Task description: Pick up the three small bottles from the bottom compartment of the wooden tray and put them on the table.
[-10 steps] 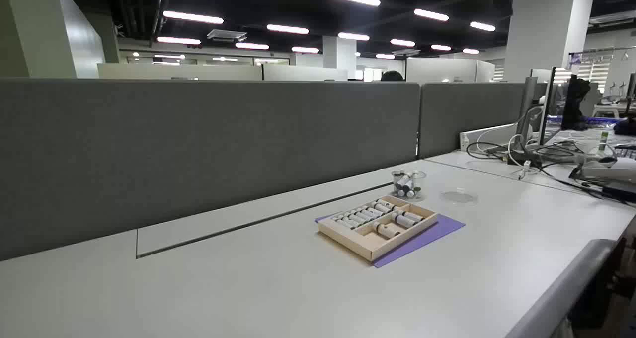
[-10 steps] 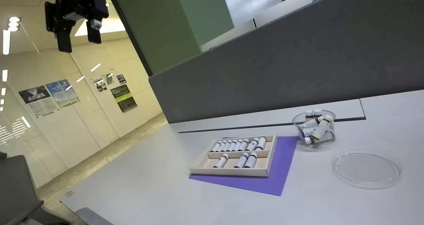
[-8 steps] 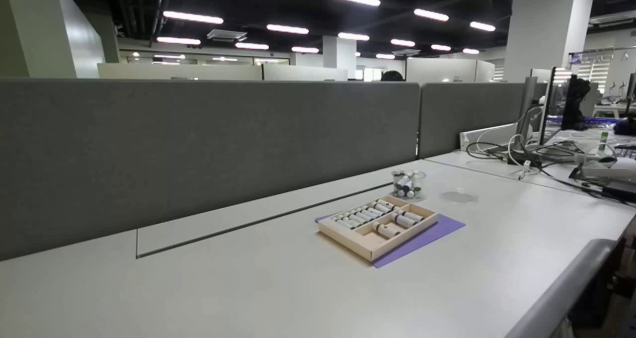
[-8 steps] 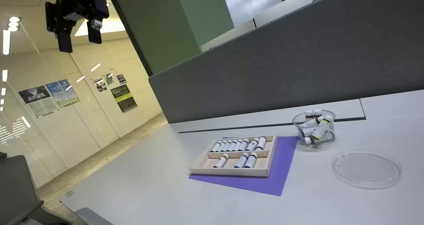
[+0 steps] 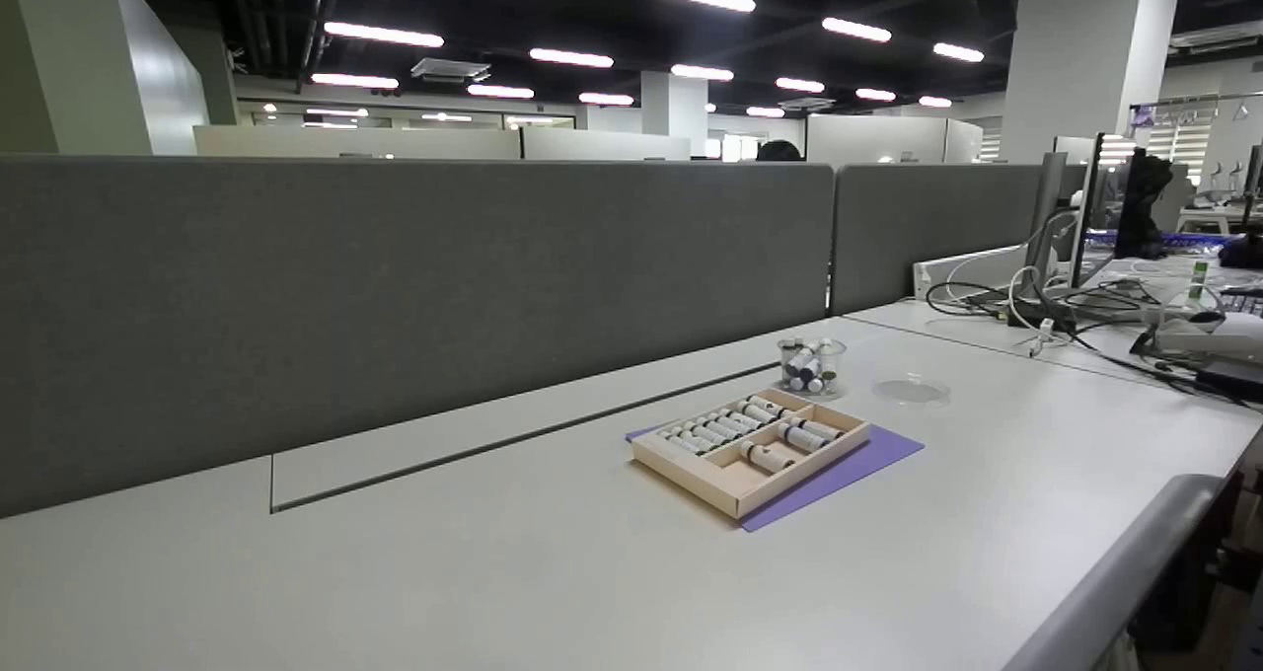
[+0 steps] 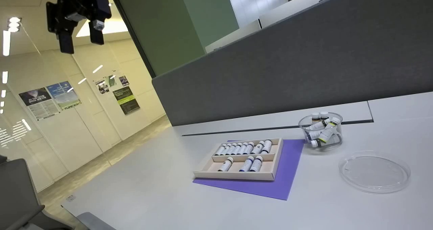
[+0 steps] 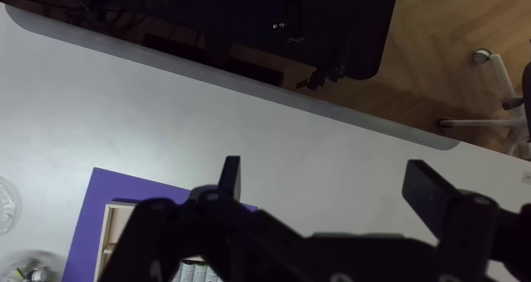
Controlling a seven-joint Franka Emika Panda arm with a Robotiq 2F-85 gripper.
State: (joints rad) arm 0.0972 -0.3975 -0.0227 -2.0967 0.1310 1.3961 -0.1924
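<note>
The light-wood tray (image 5: 686, 476) lies on the purple mat; it also shows in an exterior view (image 6: 233, 176). Three small white bottles lie in its bottom compartment. One bottle (image 6: 226, 164) lies apart; two bottles (image 6: 246, 163) (image 6: 256, 163) lie side by side. They also show in an exterior view (image 5: 767, 456). The tray stands on the white table (image 5: 474, 572). My gripper (image 6: 82, 42) is open and empty, high above the table and well away from the tray. In the wrist view, my gripper (image 7: 323, 166) hides most of the tray (image 7: 103, 236) and the three bottles.
A row of several bottles (image 6: 236, 148) fills the tray's upper compartment. A clear cup (image 6: 324, 135) of bottles and a clear round lid (image 6: 374, 172) stand beside the purple mat (image 6: 287, 169). A grey partition (image 5: 414, 306) runs behind the table. Cables (image 5: 1066, 311) lie farther off.
</note>
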